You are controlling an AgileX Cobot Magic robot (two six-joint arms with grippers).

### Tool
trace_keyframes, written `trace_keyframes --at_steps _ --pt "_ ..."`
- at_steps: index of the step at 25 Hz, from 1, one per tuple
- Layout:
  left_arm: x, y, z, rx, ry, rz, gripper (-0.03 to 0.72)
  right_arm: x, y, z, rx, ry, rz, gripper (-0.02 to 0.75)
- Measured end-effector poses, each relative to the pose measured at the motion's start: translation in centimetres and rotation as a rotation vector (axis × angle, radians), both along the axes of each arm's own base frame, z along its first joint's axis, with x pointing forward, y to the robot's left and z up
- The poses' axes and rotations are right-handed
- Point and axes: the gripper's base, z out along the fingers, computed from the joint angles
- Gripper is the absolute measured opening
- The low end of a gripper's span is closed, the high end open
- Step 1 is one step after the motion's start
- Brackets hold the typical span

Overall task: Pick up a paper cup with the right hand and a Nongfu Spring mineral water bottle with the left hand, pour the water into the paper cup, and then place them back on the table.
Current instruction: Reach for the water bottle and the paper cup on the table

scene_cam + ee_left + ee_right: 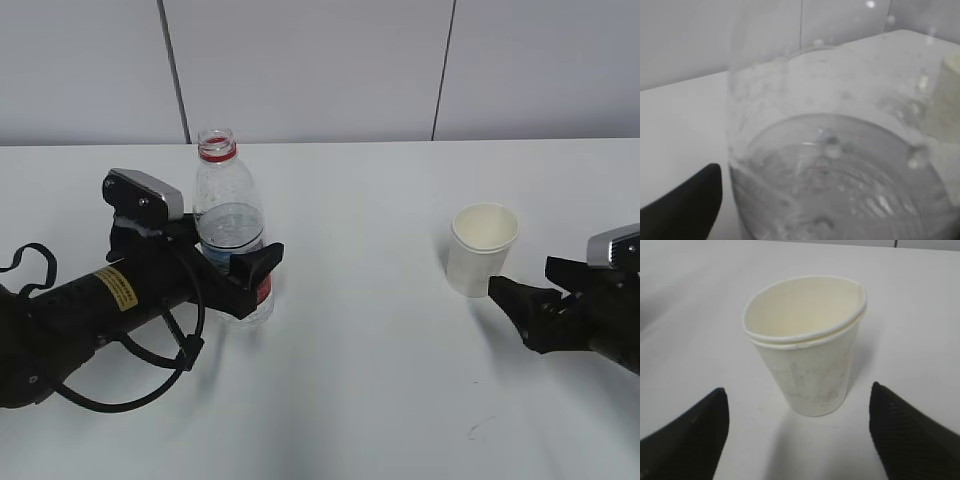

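Both pincers stand spread as we see them. Our left gripper (235, 262) has its jaws wide around the lower body of the water bottle (230, 225): one finger (258, 266) crosses in front of the label, and the rest of the hand sits behind and to the left. Whether the pads actually press the plastic we cannot tell; in the left wrist view the clear bottle (835, 165) fills almost the whole picture, with only one dark fingertip (687, 207) showing at the lower left. The bottle stands upright on the white table (370, 400), uncapped, with a red ring at its neck. The water (232, 228) reaches roughly to mid-height, and droplets cling to the wall above it.

Our right gripper (520, 297) is open wide and holds nothing. It lies low at the right edge of the table, its fingertips just short of the paper cup (482, 248). In the right wrist view the cup (807, 347) stands upright on the table (695, 300) between and beyond the two black fingertips (692, 440), apart from both. It looks like two cups nested, with a doubled rim, and the rim is pressed slightly out of round.

The bottle and the cup stand well apart, bottle on the left, cup on the right.
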Motion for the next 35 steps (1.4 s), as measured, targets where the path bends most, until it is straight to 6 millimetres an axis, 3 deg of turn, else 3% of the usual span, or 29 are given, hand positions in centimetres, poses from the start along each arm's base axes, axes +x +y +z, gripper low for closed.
trace_keyframes --at_steps 19,35 --pt "0.0 0.0 0.0 0.000 0.000 0.001 0.590 4.4 0.1 -2.8 -0.006 -0.004 0.065 0.675" --pt "0.0 0.0 0.0 0.000 0.000 0.001 0.589 7.5 0.8 -2.7 -0.033 -0.094 0.192 0.669"
